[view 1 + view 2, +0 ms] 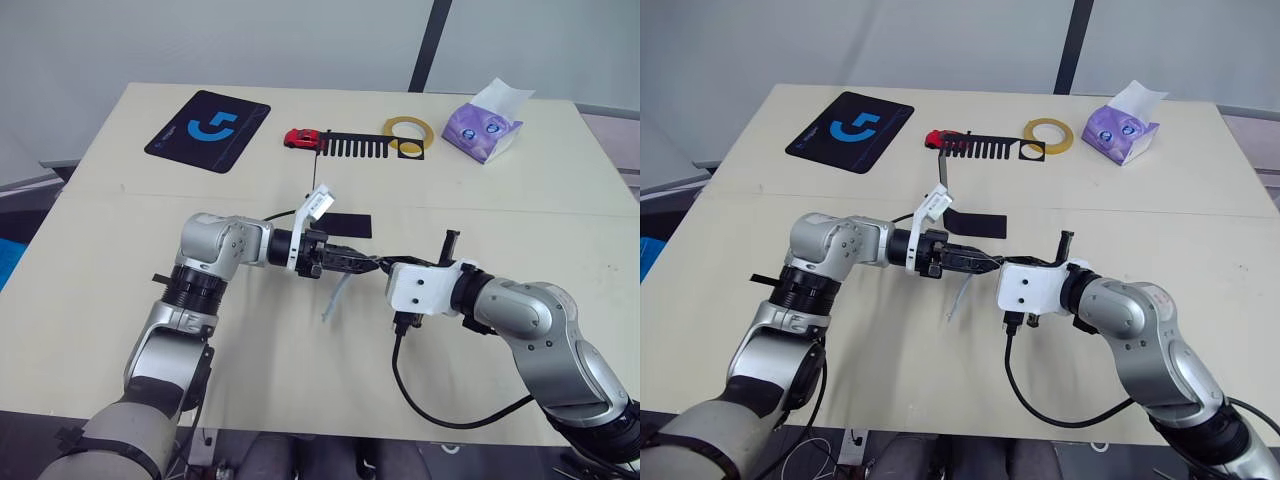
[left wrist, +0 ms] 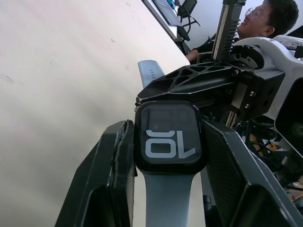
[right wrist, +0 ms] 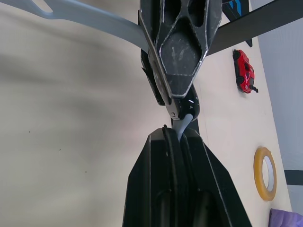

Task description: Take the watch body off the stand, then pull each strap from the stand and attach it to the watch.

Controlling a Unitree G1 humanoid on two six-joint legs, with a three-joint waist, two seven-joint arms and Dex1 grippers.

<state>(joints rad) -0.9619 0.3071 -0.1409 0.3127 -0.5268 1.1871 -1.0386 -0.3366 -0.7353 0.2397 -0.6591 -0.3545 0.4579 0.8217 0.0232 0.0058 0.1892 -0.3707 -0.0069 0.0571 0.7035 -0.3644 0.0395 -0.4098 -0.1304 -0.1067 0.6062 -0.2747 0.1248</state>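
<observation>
Left end effector point(image 1: 362, 264): it is reaching toward the middle of the table point(image 1: 120, 230), fingers pointing at the other arm, and is clamping the watch body point(image 2: 169, 137) between its two black fingers point(image 2: 113, 175).
Watch body: it is sitting between the left fingers above the table, screen facing the left wrist camera and showing white digits.
First strap point(image 1: 335, 295): this pale grey-blue strip is already joined to the watch body and is hanging down from it toward the table, its free end near the surface; in the left wrist view it is running from the case edge down between the fingers.
Right end effector point(image 3: 179, 135): its fingers are pressing together on the end of the second strap point(image 3: 182, 126), with no gap visible between them.
Second strap: a short grey tip is showing between the right fingertips and the edge of the watch body; whether it is seated in the case cannot be told.
Two end effectors: they are meeting tip to tip over the front half of the table.
Stand point(image 1: 365, 145): it is standing just behind the left end effector, its base point(image 1: 345, 225) lying flat on the table.
Red toy car point(image 1: 301, 138): it is sitting at the far side of the table, level with the comb bar's left end in the head view.
Tape roll point(image 1: 408, 132): it is lying at the far edge, to the right of the car.
Tissue pack point(image 1: 485, 125): it is sitting beyond the tape roll, toward the right.
Black mat point(image 1: 208, 130): it is lying at the far left, showing a blue logo.
Person point(image 2: 265, 19): part of one is showing beyond the table in the left wrist view.
</observation>
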